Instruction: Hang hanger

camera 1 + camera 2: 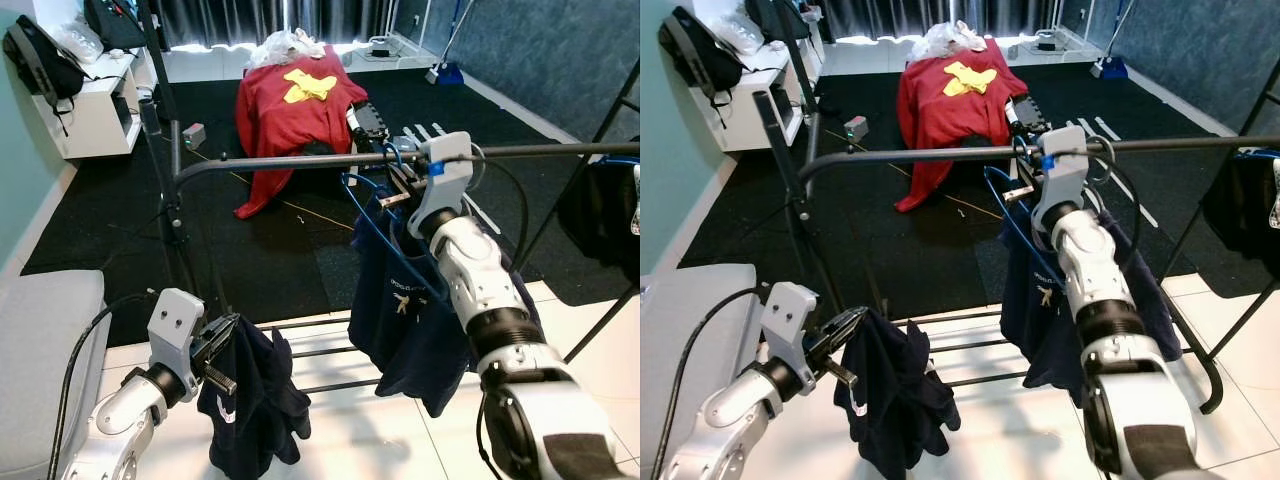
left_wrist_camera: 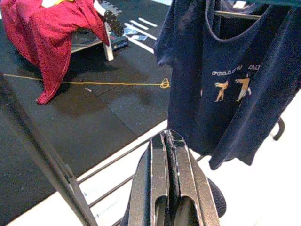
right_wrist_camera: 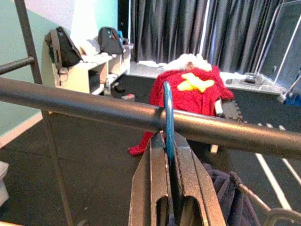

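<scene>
Spanning the scene ahead of you is the dark clothes rail (image 1: 300,160), a horizontal bar carried on black uprights, with lower crossbars running over the white tiled floor (image 1: 400,440). Beyond the rail lies a black mat (image 1: 260,260), and on it a piece of furniture draped with a red cloth (image 1: 295,110) bearing a yellow emblem. A white shelf unit (image 1: 95,110) holding a black bag stands at far left against the teal wall.

Note the navy T-shirt (image 1: 400,310) hanging below the rail on the blue hanger (image 3: 168,110). The hanger's hook arches over the top of the bar, as the right wrist view shows; whether it bears its full weight on the bar you cannot tell.

Locate the right gripper (image 3: 168,141) raised to the rail, directly beneath the bar. Its two black fingers are pressed together on the stem of the blue hanger, just under the hook.

Locate the left gripper (image 1: 845,330) low at your left, near the lower crossbars. Its fingers are closed together and pinch a second dark navy garment (image 1: 250,410), which hangs in bunched folds from the fingertips toward the floor. In the left wrist view the fingers lie flush against each other, with the hung T-shirt beyond them.
</scene>
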